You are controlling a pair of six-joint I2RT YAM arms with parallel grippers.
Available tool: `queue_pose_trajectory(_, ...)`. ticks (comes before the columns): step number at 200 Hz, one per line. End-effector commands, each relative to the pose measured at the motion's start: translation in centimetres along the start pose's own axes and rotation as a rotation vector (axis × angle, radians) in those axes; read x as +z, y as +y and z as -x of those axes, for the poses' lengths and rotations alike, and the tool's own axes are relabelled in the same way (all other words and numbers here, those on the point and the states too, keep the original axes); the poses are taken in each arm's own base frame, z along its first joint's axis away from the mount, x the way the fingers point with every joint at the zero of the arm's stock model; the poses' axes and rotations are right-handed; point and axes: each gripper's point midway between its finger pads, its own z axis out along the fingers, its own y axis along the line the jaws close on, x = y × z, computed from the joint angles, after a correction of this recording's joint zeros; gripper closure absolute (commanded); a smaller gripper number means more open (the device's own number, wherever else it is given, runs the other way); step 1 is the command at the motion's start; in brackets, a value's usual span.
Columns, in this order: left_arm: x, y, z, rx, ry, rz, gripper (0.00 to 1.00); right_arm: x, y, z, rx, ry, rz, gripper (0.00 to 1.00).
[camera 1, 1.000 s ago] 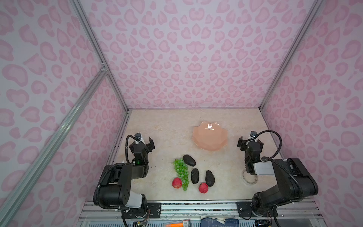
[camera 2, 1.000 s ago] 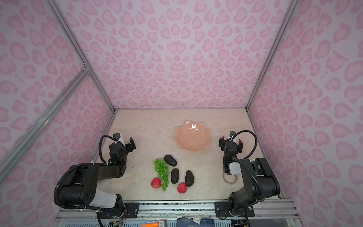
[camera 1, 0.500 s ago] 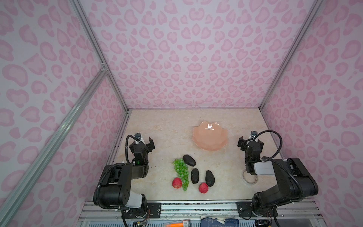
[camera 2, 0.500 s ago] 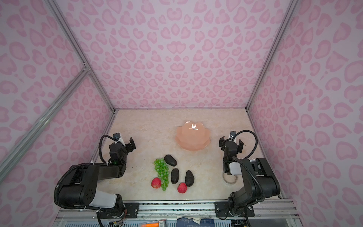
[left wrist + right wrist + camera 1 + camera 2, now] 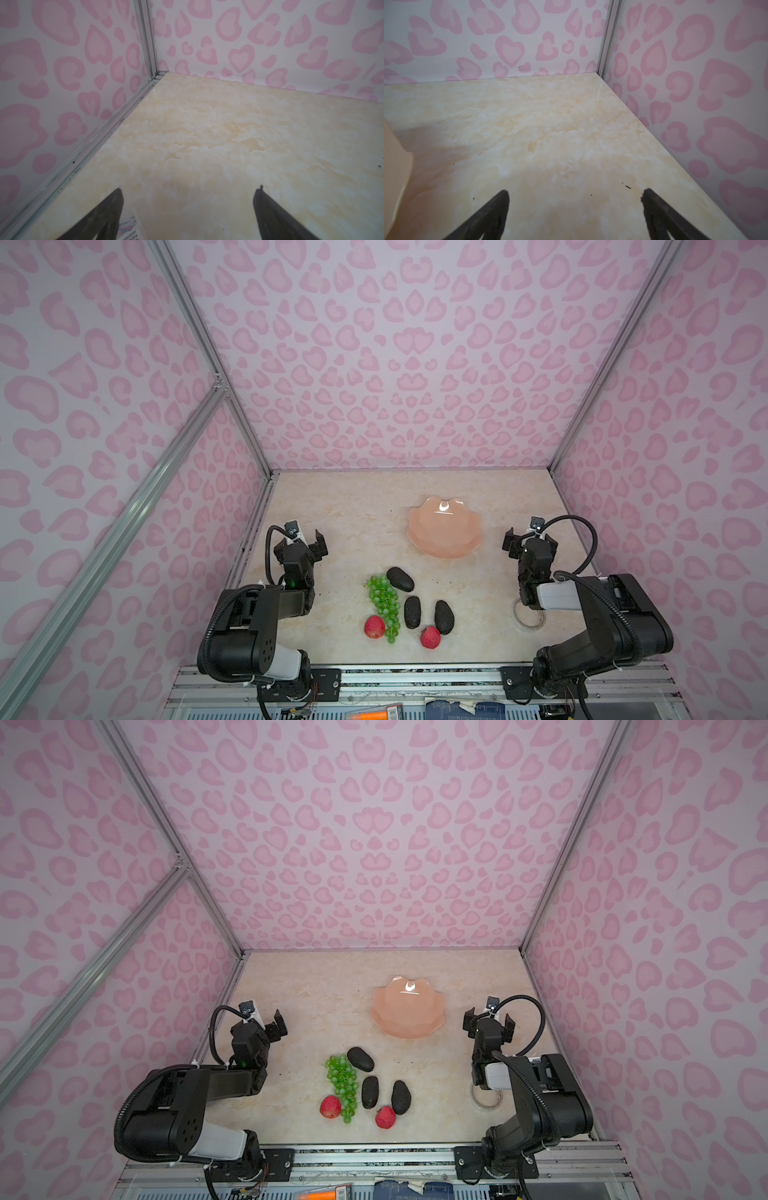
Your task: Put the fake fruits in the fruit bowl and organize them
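Note:
The peach-pink fruit bowl (image 5: 444,535) (image 5: 407,1017) sits empty at mid-table; its rim (image 5: 394,166) edges the right wrist view. Nearer the front lie three dark avocados (image 5: 400,578) (image 5: 412,612) (image 5: 444,616), a green grape bunch (image 5: 384,601) (image 5: 343,1079) and two red fruits (image 5: 374,626) (image 5: 430,637). My left gripper (image 5: 301,541) (image 5: 189,190) is open over bare table, left of the fruits. To the right of the bowl my right gripper (image 5: 529,539) (image 5: 575,191) is open too, holding nothing.
A clear tape roll (image 5: 528,614) (image 5: 486,1098) lies under the right arm. A printed packet (image 5: 129,228) shows beside one left finger. Pink patterned walls close in the back and both sides.

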Motion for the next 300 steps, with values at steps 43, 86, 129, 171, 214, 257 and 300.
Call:
queue_pose_trajectory(43,0.1,-0.2,1.1,-0.004,-0.039,-0.007,0.02,0.1,0.0,0.0,0.008,0.000,-0.001,0.03)
queue_pose_trajectory(86,-0.4,0.6,3.0,-0.009,-0.025,0.054,0.03,0.4,-0.7,2.3,-0.003,0.046,-0.058,0.05)
queue_pose_trajectory(129,-3.7,0.5,9.6,-0.231,-0.082,0.047,0.03,-1.5,1.3,6.2,0.313,0.245,0.050,0.02)
queue_pose_trajectory(171,-8.2,-0.7,12.2,-0.382,-0.026,-0.091,0.03,-7.6,6.0,4.5,0.232,0.384,0.298,0.10)
queue_pose_trajectory(214,-10.8,-1.3,11.8,-0.407,0.003,-0.169,0.03,-16.6,11.8,-1.1,0.046,0.596,0.434,0.12)
queue_pose_trajectory(257,-11.3,-1.4,10.7,-0.389,0.041,-0.179,0.03,-22.7,15.9,-6.6,0.080,0.735,0.544,0.14)
queue_pose_trajectory(300,-11.5,-2.0,10.8,-0.387,0.051,-0.210,0.03,-25.5,19.2,-9.5,0.049,0.821,0.614,0.15)
